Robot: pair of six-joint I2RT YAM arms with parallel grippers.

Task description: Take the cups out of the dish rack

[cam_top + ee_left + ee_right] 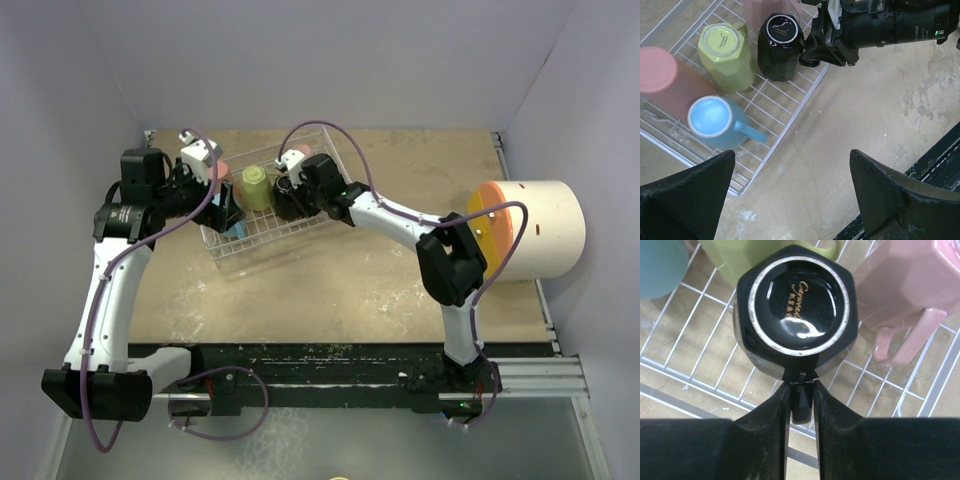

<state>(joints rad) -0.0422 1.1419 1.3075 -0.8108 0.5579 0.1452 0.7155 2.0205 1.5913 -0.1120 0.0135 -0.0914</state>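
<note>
The white wire dish rack (262, 240) holds several upside-down cups: coral-red (665, 80), yellow-green (727, 57), light blue (715, 120), pink (905, 285) and black (797, 305). My right gripper (801, 390) is at the rack's right side, its fingers shut on the black cup's handle (801, 407); the cup still rests on the wires. My left gripper (792, 200) hangs wide open above the tabletop just off the rack's near corner, beside the light blue cup, with nothing between its fingers.
A big cream cylinder with an orange face (530, 230) lies at the table's right edge. Purple walls close in the back and both sides. A black rail (330, 360) runs along the near edge. Bare tan tabletop (350, 280) lies between the rack and the arm bases.
</note>
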